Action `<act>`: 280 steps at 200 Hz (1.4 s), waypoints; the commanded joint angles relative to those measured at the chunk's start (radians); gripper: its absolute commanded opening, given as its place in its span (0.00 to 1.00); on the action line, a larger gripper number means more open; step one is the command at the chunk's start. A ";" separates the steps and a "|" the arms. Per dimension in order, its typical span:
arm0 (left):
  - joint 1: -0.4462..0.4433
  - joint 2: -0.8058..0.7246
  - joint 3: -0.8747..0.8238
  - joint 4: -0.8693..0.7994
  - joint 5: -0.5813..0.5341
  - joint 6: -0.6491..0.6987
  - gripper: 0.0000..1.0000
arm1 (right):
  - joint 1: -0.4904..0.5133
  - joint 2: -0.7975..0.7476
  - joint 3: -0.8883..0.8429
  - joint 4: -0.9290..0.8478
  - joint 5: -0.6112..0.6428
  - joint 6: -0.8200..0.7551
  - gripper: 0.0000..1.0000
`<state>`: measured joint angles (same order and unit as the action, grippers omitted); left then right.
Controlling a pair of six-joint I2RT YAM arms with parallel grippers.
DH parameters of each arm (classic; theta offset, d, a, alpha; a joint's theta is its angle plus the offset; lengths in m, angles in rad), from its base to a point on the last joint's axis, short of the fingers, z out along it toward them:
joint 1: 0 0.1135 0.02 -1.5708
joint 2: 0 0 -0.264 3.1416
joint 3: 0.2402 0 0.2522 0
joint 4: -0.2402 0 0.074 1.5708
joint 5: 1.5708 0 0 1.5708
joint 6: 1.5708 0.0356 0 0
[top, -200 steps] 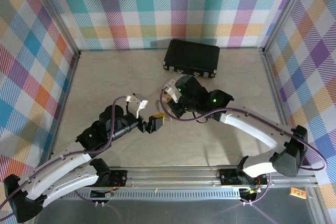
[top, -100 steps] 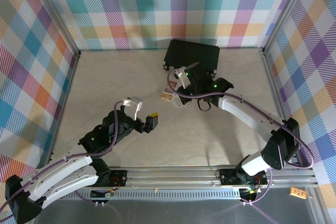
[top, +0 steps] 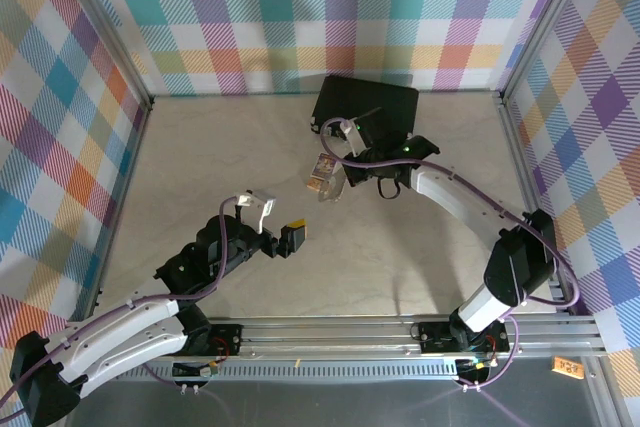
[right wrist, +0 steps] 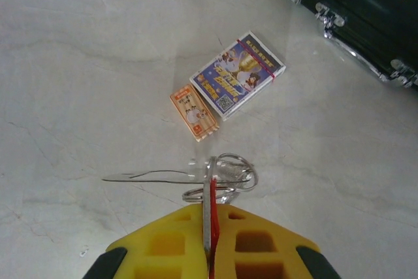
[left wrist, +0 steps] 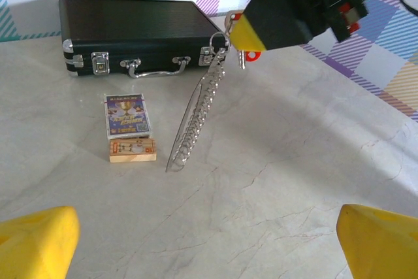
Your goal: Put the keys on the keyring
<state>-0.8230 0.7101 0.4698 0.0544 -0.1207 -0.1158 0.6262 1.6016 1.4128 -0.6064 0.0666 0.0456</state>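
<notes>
My right gripper (right wrist: 210, 217) is shut on the keys: a silver key (right wrist: 207, 194) pressed against its red tag (right wrist: 213, 230) between the yellow pads. In the left wrist view the red tag (left wrist: 252, 55) peeks out under the right gripper (left wrist: 264, 27). Below it hangs the keyring (left wrist: 196, 112), a long thin metal loop with a chain, its low end near or on the table. From above, the right gripper (top: 347, 152) holds it in front of the case. My left gripper (top: 291, 237) is open and holds nothing, well short of the keyring.
A black case (top: 365, 107) lies at the back, just behind the right gripper. A printed card (left wrist: 127, 114) and a small wooden block (left wrist: 132, 149) lie on the marble table (left wrist: 281, 181) left of the hanging loop. Checkered walls close in three sides.
The right gripper has swung away from the left gripper toward the black case, carrying the key and the hanging loop. The left gripper has stayed roughly in place.
</notes>
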 commanded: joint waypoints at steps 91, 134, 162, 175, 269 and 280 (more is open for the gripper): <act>-0.002 0.010 -0.037 0.065 0.022 -0.010 1.00 | -0.039 0.109 0.124 0.014 -0.002 -0.016 0.00; -0.002 0.008 -0.040 0.071 0.027 -0.012 1.00 | -0.048 0.134 0.137 0.021 -0.025 -0.015 0.00; -0.003 0.008 -0.039 0.070 0.027 -0.011 1.00 | -0.049 0.133 0.129 0.022 -0.035 -0.004 0.00; -0.002 0.011 -0.038 0.070 0.027 -0.011 1.00 | -0.049 0.123 0.112 0.028 -0.039 0.006 0.00; -0.002 0.005 -0.038 0.067 0.038 -0.014 1.00 | -0.049 0.032 -0.038 0.054 -0.078 0.058 0.00; -0.003 0.006 -0.039 0.070 0.039 -0.015 1.00 | -0.049 0.022 -0.052 0.056 -0.088 0.065 0.00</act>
<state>-0.8230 0.7242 0.4393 0.0891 -0.0944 -0.1165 0.5819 1.6798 1.3865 -0.5648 0.0166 0.0784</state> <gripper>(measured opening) 0.999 0.071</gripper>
